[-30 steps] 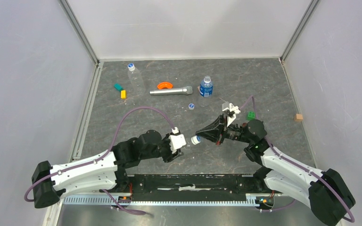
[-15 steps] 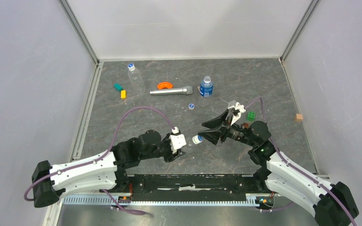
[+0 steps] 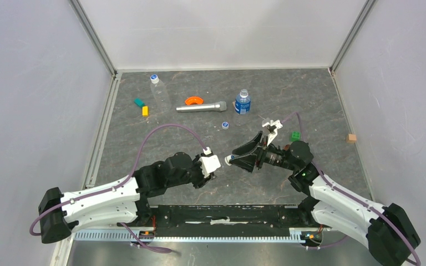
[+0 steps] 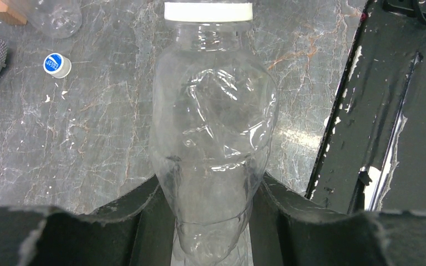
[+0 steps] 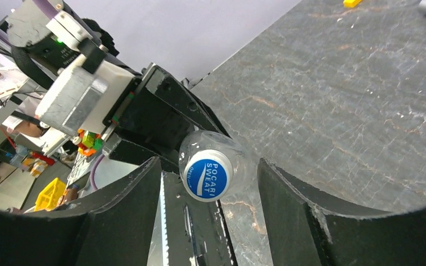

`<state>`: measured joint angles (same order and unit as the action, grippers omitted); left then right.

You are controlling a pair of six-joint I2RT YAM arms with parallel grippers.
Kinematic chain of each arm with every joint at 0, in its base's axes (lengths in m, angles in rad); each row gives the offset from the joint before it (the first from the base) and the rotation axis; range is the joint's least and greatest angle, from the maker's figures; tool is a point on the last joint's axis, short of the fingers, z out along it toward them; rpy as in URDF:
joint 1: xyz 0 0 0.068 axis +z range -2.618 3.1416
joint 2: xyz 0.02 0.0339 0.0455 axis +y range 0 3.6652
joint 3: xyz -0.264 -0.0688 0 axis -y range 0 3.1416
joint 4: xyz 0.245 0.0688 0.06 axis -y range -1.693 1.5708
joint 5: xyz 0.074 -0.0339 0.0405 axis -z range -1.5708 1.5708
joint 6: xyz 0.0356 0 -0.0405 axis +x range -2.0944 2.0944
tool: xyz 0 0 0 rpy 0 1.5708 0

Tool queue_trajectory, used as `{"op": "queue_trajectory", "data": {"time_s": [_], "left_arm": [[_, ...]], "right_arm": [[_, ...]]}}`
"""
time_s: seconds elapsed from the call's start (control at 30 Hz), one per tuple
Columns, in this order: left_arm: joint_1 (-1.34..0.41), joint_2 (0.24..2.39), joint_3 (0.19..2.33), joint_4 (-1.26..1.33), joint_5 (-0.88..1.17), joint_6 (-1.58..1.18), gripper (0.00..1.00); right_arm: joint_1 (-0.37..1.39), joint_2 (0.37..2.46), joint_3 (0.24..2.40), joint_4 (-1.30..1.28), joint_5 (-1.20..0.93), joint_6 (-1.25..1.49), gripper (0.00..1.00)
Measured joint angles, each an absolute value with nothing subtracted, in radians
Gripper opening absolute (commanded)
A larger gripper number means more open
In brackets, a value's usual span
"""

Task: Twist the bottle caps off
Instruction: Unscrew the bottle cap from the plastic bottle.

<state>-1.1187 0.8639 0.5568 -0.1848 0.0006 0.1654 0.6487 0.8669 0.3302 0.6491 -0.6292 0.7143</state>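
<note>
My left gripper (image 3: 215, 168) is shut on a clear unlabelled bottle (image 4: 213, 127), held lying level above the table with its neck toward the right arm. The bottle's cap (image 5: 208, 178), white-rimmed with a blue top, is on the neck. My right gripper (image 5: 209, 164) is open, one finger on each side of that cap with a gap on both sides. A second clear bottle (image 3: 158, 93) stands capped at the back left. A short blue-labelled bottle (image 3: 242, 103) stands at the back centre. One loose cap (image 3: 225, 124) rests on the table.
A silver cylinder (image 3: 202, 106) and an orange curved piece (image 3: 193, 100) lie at the back. Teal (image 3: 139, 102) and yellow (image 3: 145, 111) blocks sit back left, a green block (image 3: 295, 135) behind the right arm, a wooden cube (image 3: 351, 138) far right.
The right gripper was shut beside the held bottle's cap; it has opened and now stands with its fingers apart around the cap. The left gripper still holds the bottle.
</note>
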Motion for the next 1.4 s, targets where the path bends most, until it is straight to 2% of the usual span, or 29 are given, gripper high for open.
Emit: {"op": "queue_trajectory", "data": {"time_s": [0.13,0.2,0.27,0.37,0.53,0.73,0.9,0.97,1.07,1.23,1.4], "left_arm": [[-1.119,0.864,0.56,-0.185,0.001,0.165,0.11],[-1.119,0.864,0.56,-0.184,0.001,0.165,0.11],[-1.119,0.864,0.56,-0.184,0.001,0.165,0.11],[-1.119,0.864,0.56,-0.185,0.0,0.165,0.11],[-1.118,0.864,0.56,-0.188,0.007,0.166,0.11],[-1.113,0.862,0.56,-0.205,0.115,0.166,0.12],[-1.103,0.845,0.559,-0.238,0.249,0.166,0.12],[-1.099,0.839,0.559,-0.249,0.289,0.166,0.13],[-1.099,0.828,0.559,-0.253,0.287,0.165,0.13],[-1.106,0.785,0.559,-0.221,0.108,0.165,0.13],[-1.106,0.778,0.554,-0.207,-0.048,0.165,0.14]], "right_arm": [[0.667,0.9,0.33,0.649,-0.637,0.713,0.66],[0.672,0.909,0.33,0.649,-0.643,0.71,0.57],[0.674,0.916,0.33,0.648,-0.647,0.702,0.43],[0.674,0.919,0.33,0.646,-0.652,0.689,0.28],[0.674,0.917,0.33,0.645,-0.682,0.603,0.16],[0.672,0.888,0.352,0.583,-0.823,0.321,0.13],[0.673,0.878,0.415,0.429,-1.0,0.006,0.19],[0.675,0.878,0.435,0.374,-1.045,-0.091,0.44],[0.68,0.876,0.447,0.335,-1.047,-0.152,0.6],[0.68,0.83,0.443,0.296,-0.863,-0.105,0.7],[0.679,0.731,0.414,0.302,-0.715,0.042,0.72]]}}
